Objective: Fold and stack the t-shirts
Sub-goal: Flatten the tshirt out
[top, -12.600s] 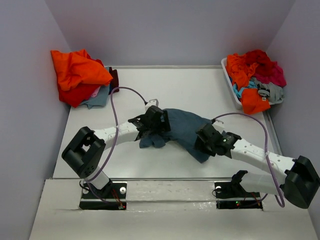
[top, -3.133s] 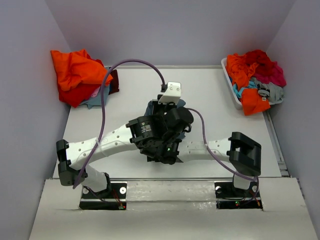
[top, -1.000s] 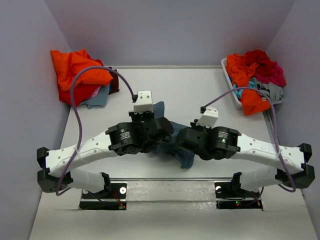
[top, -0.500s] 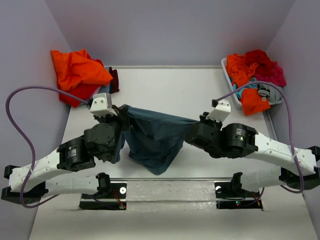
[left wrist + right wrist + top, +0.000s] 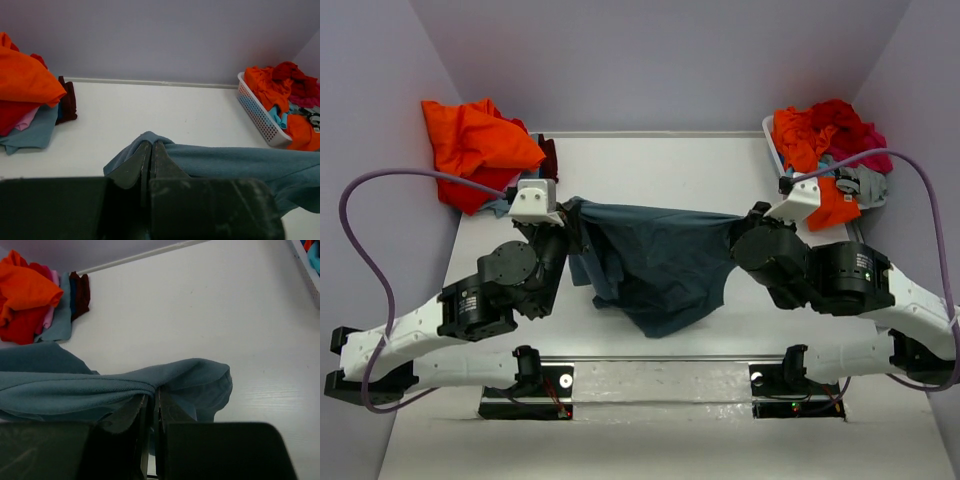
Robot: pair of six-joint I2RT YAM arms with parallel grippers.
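Note:
A dark slate-blue t-shirt [image 5: 655,262] hangs stretched between my two grippers above the middle of the table. My left gripper [image 5: 565,208] is shut on its left end, and in the left wrist view the cloth [image 5: 240,161] folds over the closed gripper [image 5: 151,146]. My right gripper [image 5: 745,222] is shut on the right end; the right wrist view has the shirt [image 5: 75,387] draped across the closed gripper [image 5: 152,399]. The shirt's lower part sags toward the table's near edge.
A heap of orange, red and teal t-shirts [image 5: 480,150] lies at the back left corner. A white basket [image 5: 782,172] at the back right holds several more shirts in orange, red, magenta and grey. Walls close in both sides.
Both arms have drawn apart, pulling the blue shirt out from a bunched lump into a wide taut span. The right gripper has moved right and back.

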